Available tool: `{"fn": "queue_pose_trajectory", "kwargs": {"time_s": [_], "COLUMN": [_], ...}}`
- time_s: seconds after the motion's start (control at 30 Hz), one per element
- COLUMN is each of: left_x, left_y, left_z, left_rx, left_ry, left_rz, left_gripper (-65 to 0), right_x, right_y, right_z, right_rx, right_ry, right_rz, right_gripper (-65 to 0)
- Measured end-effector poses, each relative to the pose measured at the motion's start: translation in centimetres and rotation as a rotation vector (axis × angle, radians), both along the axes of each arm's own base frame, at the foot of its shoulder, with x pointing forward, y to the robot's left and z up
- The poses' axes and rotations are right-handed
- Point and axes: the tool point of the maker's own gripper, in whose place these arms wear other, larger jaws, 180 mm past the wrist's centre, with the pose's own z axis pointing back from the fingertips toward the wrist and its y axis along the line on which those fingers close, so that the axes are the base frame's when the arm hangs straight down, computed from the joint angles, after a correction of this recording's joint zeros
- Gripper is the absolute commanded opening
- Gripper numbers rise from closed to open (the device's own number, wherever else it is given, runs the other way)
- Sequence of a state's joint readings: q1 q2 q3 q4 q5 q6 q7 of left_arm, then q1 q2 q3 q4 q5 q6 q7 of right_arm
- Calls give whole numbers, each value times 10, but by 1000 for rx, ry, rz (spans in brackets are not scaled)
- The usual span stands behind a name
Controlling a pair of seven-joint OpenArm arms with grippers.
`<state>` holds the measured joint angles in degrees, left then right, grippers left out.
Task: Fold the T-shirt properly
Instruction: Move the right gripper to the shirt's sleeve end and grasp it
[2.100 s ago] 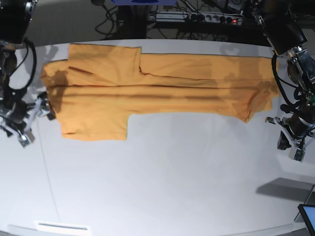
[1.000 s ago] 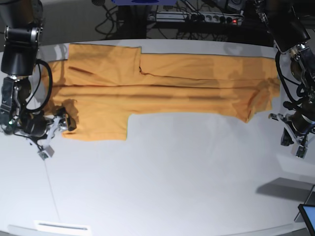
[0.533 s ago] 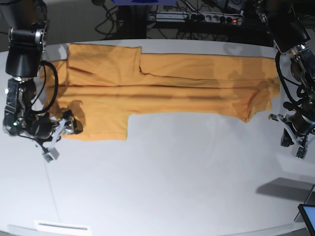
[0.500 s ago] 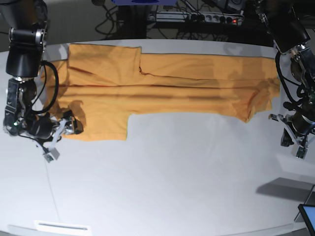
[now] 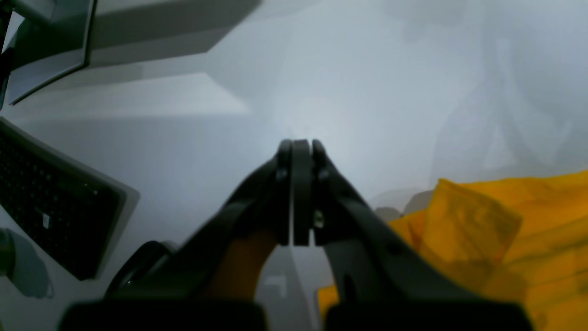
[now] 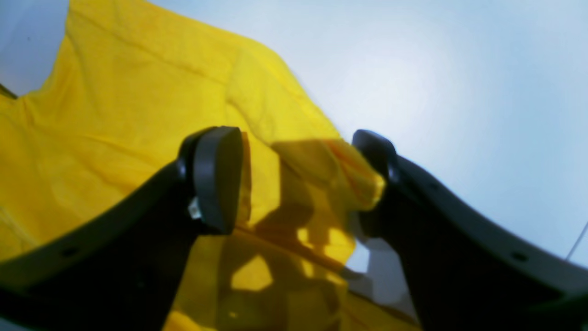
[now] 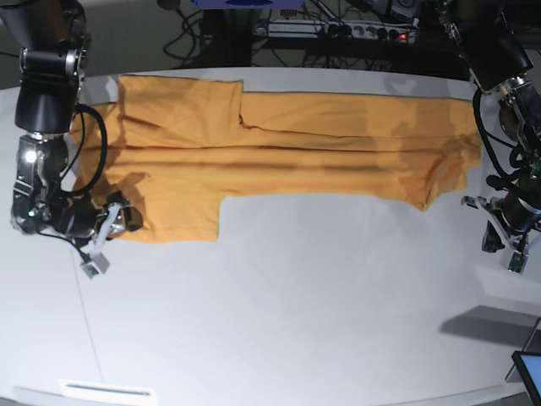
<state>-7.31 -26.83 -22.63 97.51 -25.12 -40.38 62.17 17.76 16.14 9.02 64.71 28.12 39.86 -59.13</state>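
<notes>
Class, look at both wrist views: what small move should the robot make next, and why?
Probably close the right hand: its fingers are open around a raised corner of the T-shirt. The left hand is shut, empty, beside the cloth.

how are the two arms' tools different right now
The right tool is open, its fingers straddling a corner of the T-shirt; the left tool is shut on nothing. The right tool sits at the shirt's edge; the left hangs over bare table, apart from the cloth. Both have dark fingers.
</notes>
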Motion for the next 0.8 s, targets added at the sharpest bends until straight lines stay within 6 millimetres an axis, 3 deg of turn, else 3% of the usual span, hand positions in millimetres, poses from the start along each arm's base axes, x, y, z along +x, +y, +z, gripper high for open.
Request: {"fn": "queue_pose_trajectory", "kwargs": {"time_s": [0.1, 0.13, 0.2, 0.5, 0.8], "left_x": [0, 0, 0, 0, 0], "left_y": [0, 0, 0, 0, -1], "left_z": [0, 0, 0, 0, -1], "left_rx": [0, 0, 0, -1, -3], "left_ry": [1, 1, 1, 1, 2], "left_rz": [0, 0, 0, 0, -3], "left_gripper": [-650, -650, -650, -650, -650], "right_x": [-2, -3, -3, -7, -10], "right_y": [0, 0, 0, -2, -4], "right_z": [-2, -3, -3, -2, 30], "right_rx": [-6, -5, -2, -32, -138], "right_ry": [14, 18, 17, 30, -48], "right_rz": [4, 3, -1, 15, 70], "right_gripper": [-609, -650, -630, -650, -650]}}
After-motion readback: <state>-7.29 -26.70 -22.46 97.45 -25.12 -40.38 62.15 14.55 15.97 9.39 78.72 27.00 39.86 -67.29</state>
